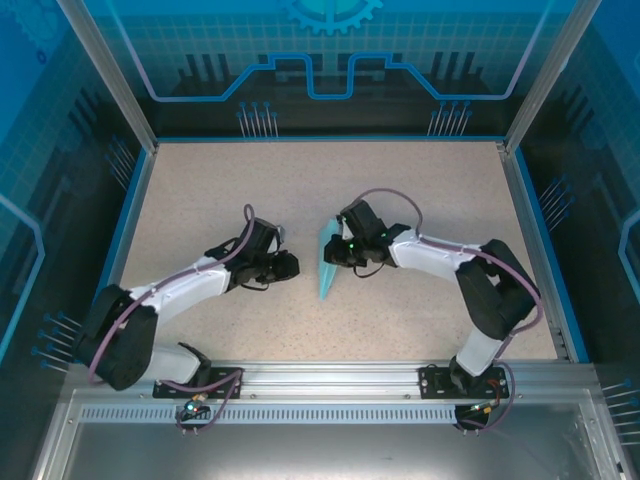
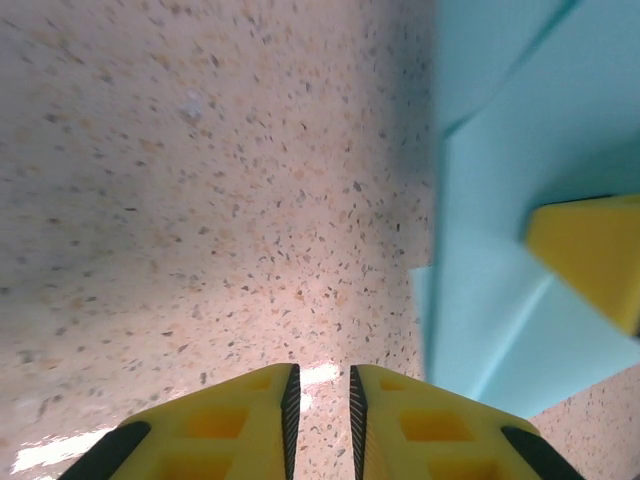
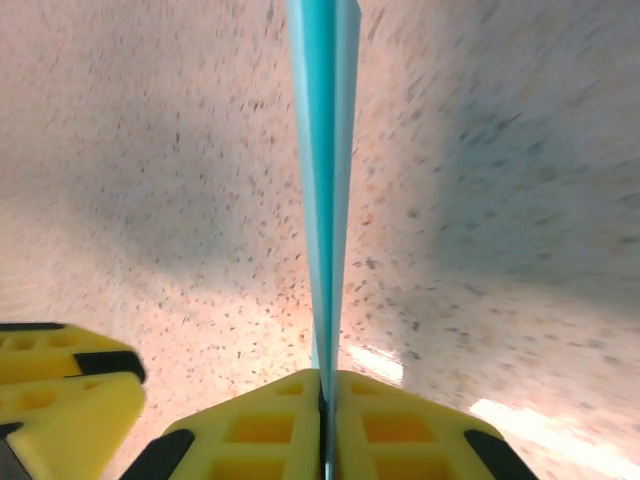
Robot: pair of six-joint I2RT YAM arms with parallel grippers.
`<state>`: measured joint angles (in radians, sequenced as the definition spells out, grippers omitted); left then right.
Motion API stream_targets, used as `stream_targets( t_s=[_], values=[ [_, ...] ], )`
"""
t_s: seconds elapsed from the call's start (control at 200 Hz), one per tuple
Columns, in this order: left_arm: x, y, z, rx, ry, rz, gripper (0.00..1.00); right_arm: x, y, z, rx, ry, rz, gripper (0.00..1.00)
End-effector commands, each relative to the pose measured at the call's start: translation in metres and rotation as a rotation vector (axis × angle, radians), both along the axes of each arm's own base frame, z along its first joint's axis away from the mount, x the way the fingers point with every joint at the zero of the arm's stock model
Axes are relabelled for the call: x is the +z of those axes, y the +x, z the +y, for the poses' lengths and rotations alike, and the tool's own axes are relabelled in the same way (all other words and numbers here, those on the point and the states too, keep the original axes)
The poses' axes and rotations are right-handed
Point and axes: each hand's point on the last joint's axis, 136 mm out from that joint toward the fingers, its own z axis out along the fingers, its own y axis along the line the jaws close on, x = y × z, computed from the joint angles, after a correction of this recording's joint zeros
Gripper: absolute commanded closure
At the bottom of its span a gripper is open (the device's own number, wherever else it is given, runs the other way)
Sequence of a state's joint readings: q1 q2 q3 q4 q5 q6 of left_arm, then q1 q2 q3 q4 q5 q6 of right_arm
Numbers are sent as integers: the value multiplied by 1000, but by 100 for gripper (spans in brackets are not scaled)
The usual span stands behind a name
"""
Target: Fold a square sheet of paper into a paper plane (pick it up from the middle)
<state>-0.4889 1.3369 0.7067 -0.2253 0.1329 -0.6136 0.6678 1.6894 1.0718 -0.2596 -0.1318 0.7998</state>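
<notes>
The paper plane [image 1: 328,268] is a narrow, pointed fold of cyan-blue paper in the middle of the table, its tip toward the near edge. My right gripper [image 1: 337,250] is shut on its upper part. In the right wrist view the paper plane [image 3: 325,180] runs edge-on straight out from between the closed fingers of the right gripper [image 3: 328,385]. My left gripper [image 1: 292,266] sits just left of the plane, apart from it. In the left wrist view the left gripper [image 2: 320,380] has a narrow gap with only table showing through, and the paper plane [image 2: 490,220] lies to the right.
The speckled beige table [image 1: 220,200] is ringed by a blue raised border [image 1: 330,139] and metal frame posts. A yellow finger of the right gripper [image 2: 590,255] shows in the left wrist view. The left gripper's fingers [image 3: 60,390] appear at the right wrist view's lower left.
</notes>
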Motion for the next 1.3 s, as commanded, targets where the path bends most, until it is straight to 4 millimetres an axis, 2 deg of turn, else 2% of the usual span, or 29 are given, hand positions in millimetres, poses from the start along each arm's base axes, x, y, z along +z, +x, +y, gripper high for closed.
stream_targets(
  t_s=[0.0, 0.15, 0.27, 0.45, 0.755, 1.12, 1.295],
  values=[
    [3, -1, 23, 96, 50, -42, 75, 0, -25, -66, 9, -410, 17, 90],
    [10, -3, 36, 145, 46, -79, 73, 12, -35, -109, -15, -711, 25, 90],
    [15, -3, 38, 161, 15, -97, 73, 13, -42, -123, -35, -875, 101, 90],
    [14, -11, 39, 166, -13, -88, 71, 21, -50, -112, -41, -992, 166, 91],
    [24, -14, 36, 141, -30, -79, 70, 25, -56, -89, -53, -887, 206, 90],
    [27, -13, 32, 131, -39, -69, 69, 35, -49, -79, -3, -853, 183, 90],
    [25, -14, 36, 129, -14, -72, 69, 32, -51, -81, -3, -858, 196, 90]
  ],
)
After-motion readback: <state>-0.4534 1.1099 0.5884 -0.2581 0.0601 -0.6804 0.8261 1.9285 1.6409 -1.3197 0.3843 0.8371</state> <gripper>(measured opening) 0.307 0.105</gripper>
